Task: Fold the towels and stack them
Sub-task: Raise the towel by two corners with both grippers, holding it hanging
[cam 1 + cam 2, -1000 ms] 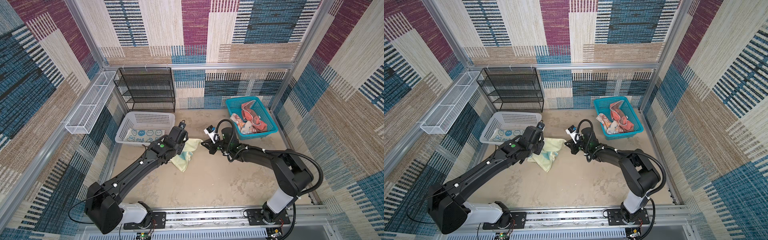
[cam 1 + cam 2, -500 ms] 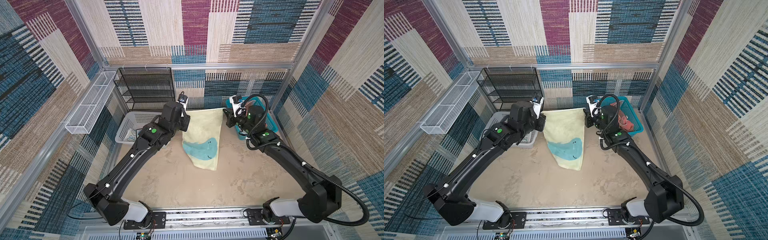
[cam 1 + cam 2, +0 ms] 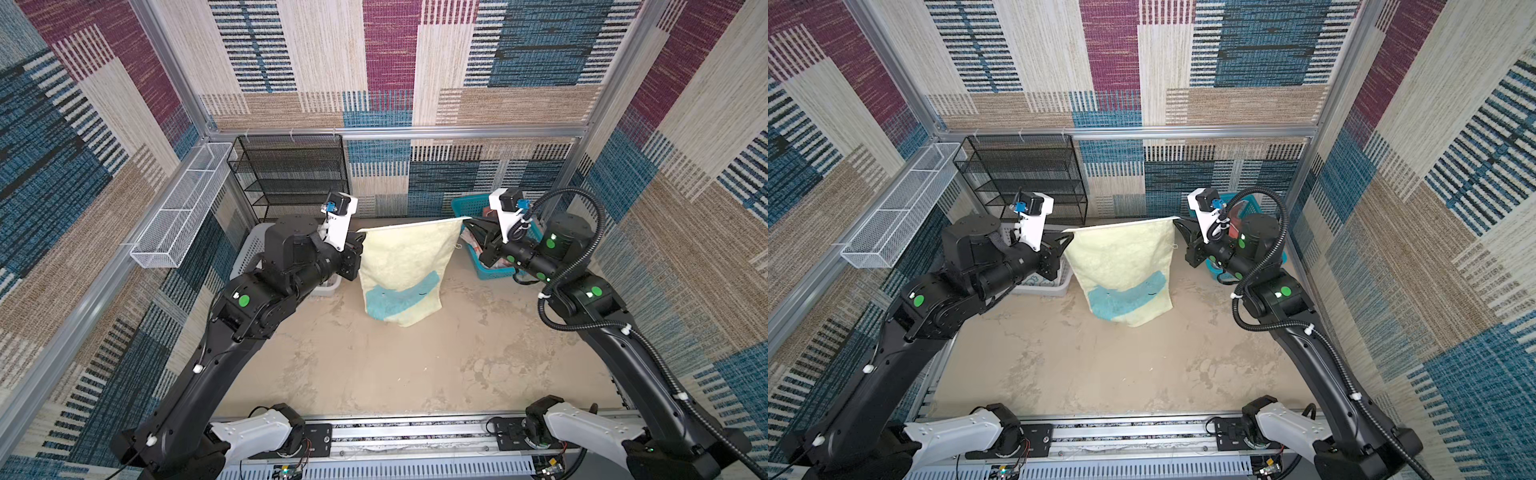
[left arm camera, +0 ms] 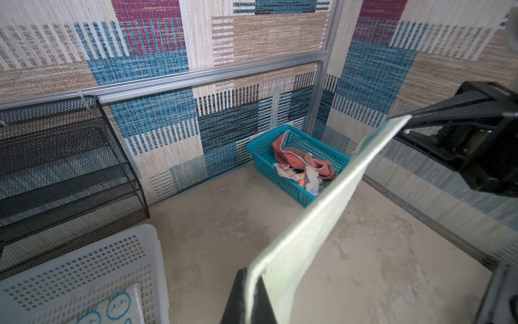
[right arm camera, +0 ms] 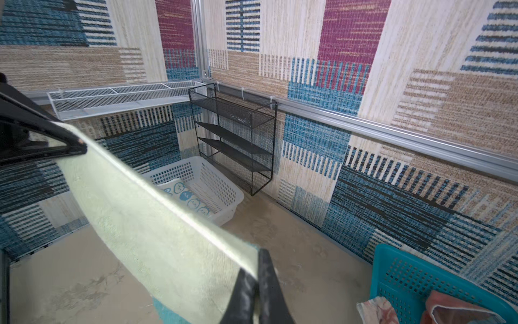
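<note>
I hold the pale yellow towel [image 3: 405, 266] spread at centre frame above the desk [image 3: 374, 374], my left hand [image 3: 360, 240] and right hand [image 3: 464, 222] each clamped on an upper corner. To fold well, I should lower both evenly with the top edge taut.

L pincer [image 3: 360, 240] & R pincer [image 3: 465, 223] shut (arms raised, tips facing).

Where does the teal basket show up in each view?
Top view: teal basket right of the hanging yellow towel, behind the right arm.
Top view: same spot.
Left wrist: basket in the wall corner, beyond the towel's edge.
Right wrist: one cropped corner.
Shared landmark: black mesh rack.
</note>
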Action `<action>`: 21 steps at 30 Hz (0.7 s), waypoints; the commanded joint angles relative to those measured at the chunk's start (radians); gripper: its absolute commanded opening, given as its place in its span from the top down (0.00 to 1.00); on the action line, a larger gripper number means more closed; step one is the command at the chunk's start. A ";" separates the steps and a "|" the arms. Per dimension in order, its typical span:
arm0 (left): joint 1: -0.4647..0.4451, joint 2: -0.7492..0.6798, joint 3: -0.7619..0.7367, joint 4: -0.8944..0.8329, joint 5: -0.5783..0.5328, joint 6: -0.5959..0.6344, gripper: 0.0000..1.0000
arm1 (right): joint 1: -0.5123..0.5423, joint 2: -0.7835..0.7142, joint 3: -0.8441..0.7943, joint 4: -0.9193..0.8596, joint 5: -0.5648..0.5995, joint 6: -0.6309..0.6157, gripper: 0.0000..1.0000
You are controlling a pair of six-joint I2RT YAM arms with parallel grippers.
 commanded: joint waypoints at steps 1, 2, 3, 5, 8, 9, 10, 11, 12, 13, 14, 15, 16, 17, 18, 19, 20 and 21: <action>0.003 -0.050 -0.002 -0.045 0.017 -0.060 1.00 | -0.005 -0.061 0.004 -0.012 0.034 0.037 1.00; 0.004 -0.063 0.001 -0.045 0.029 -0.067 1.00 | -0.004 -0.075 0.005 -0.016 0.036 0.043 1.00; 0.003 -0.074 0.004 -0.045 0.033 -0.073 1.00 | -0.005 -0.088 0.008 -0.018 0.040 0.048 1.00; 0.004 -0.094 0.017 -0.044 0.013 -0.076 1.00 | -0.005 -0.099 0.017 -0.025 0.060 0.059 1.00; 0.003 -0.105 0.030 -0.036 -0.027 -0.063 1.00 | -0.005 -0.096 0.039 -0.036 0.113 0.062 1.00; 0.003 -0.100 0.036 -0.036 -0.037 -0.058 1.00 | -0.005 -0.092 0.048 -0.041 0.131 0.063 1.00; 0.003 -0.094 0.040 -0.038 -0.048 -0.056 1.00 | -0.005 -0.084 0.058 -0.049 0.143 0.063 1.00; 0.004 -0.084 0.044 -0.038 -0.066 -0.058 1.00 | -0.004 -0.073 0.068 -0.055 0.155 0.062 1.00; 0.003 -0.070 0.047 -0.038 -0.086 -0.057 1.00 | -0.005 -0.062 0.077 -0.062 0.165 0.063 1.00; 0.003 -0.056 0.050 -0.044 -0.099 -0.052 1.00 | -0.004 -0.055 0.080 -0.063 0.171 0.064 1.00; 0.003 -0.036 0.055 -0.050 -0.121 -0.048 1.00 | -0.006 -0.042 0.080 -0.063 0.181 0.061 1.00; 0.004 -0.013 0.057 -0.057 -0.145 -0.044 1.00 | -0.005 -0.031 0.079 -0.063 0.193 0.059 1.00; 0.005 0.011 0.059 -0.063 -0.165 -0.038 1.00 | -0.005 -0.017 0.078 -0.064 0.209 0.057 1.00; 0.006 0.039 0.063 -0.069 -0.186 -0.031 1.00 | -0.006 0.000 0.075 -0.065 0.228 0.055 1.00; 0.008 0.071 0.063 -0.073 -0.210 -0.024 1.00 | -0.007 0.017 0.069 -0.062 0.247 0.050 1.00; 0.012 0.099 0.062 -0.070 -0.230 -0.017 1.00 | -0.006 0.034 0.063 -0.056 0.266 0.047 1.00; 0.015 0.133 0.059 -0.061 -0.260 -0.009 1.00 | -0.007 0.054 0.055 -0.049 0.284 0.045 1.00; 0.020 0.172 0.057 -0.049 -0.291 -0.001 1.00 | -0.009 0.079 0.047 -0.040 0.301 0.042 1.00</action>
